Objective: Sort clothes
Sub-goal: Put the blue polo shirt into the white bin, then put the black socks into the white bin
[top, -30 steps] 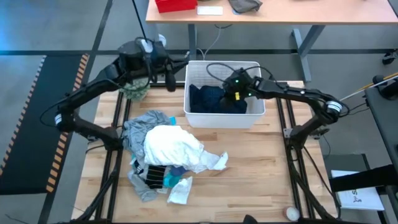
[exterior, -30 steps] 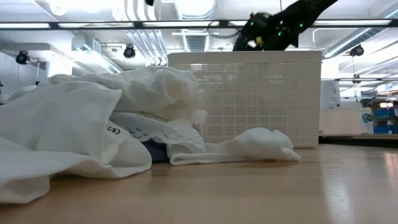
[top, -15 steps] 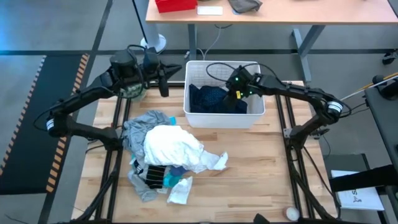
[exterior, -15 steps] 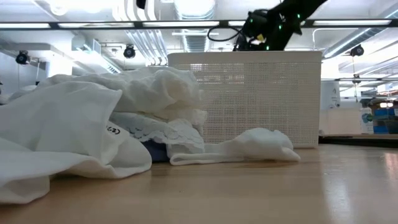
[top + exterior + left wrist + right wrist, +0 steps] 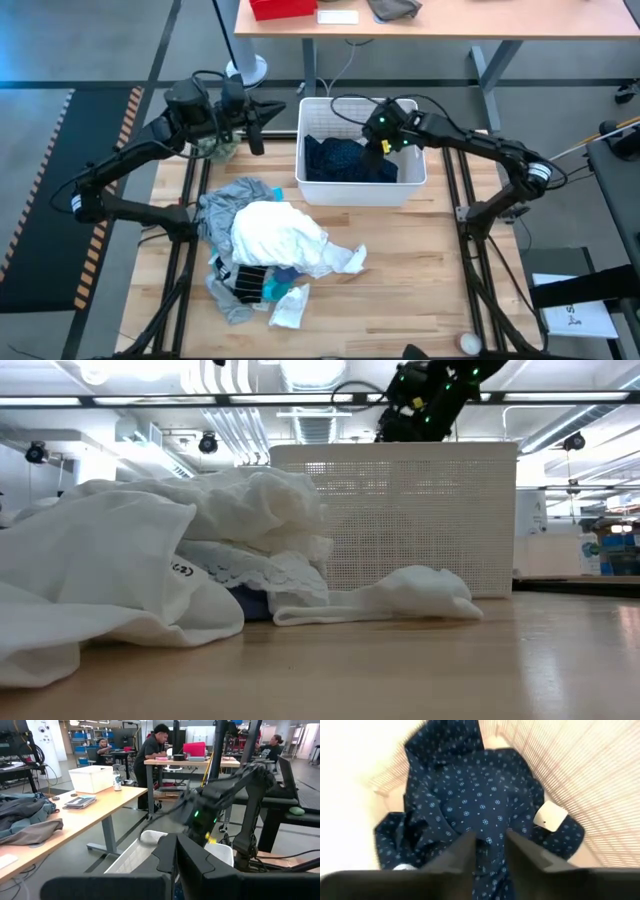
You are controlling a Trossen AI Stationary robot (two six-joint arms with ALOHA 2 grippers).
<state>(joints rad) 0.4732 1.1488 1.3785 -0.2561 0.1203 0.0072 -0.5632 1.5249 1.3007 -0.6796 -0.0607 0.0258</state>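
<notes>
**Q:** where's your right gripper sitting, and how much room is there around the bin?

**A:** My right gripper (image 5: pixel 385 140) hangs over the white bin (image 5: pixel 410 186), near its centre in the upper middle of the high view. Fingers (image 5: pixel 457 852) are parted a little with nothing between them — just air above the dotted navy garment (image 5: pixel 470 805), which lies crumpled in the bin with a white tag showing. The mesh walls rise close on both sides in my wrist view, so sideways room in there is tight; straight up is open.

**Q:** and the left one?

**A:** Left gripper (image 5: pixel 255 125) is shut on nothing, parked at the upper left of the high view, just left of the bin's left wall and above the table's back edge. A fuzzy green ball (image 5: pixel 215 148) sits under that arm.

**Q:** rest of the clothes?

**A:** All piled at lower left of centre on the wooden table (image 5: pixel 420 260): the white garment (image 5: pixel 275 235) on top, the grey garment (image 5: pixel 225 195) poking out toward the upper left, a turquoise bit (image 5: pixel 278 290) and a small white sock (image 5: pixel 290 310) at the bottom edge of the pile. The pile stops short of the bin's front wall, with a strip of bare wood between. The whole right half of the table in front of the bin is bare — easy moving there. In the low view a white sleeve end (image 5: pixel 400 600) lies in front of the bin.
</notes>
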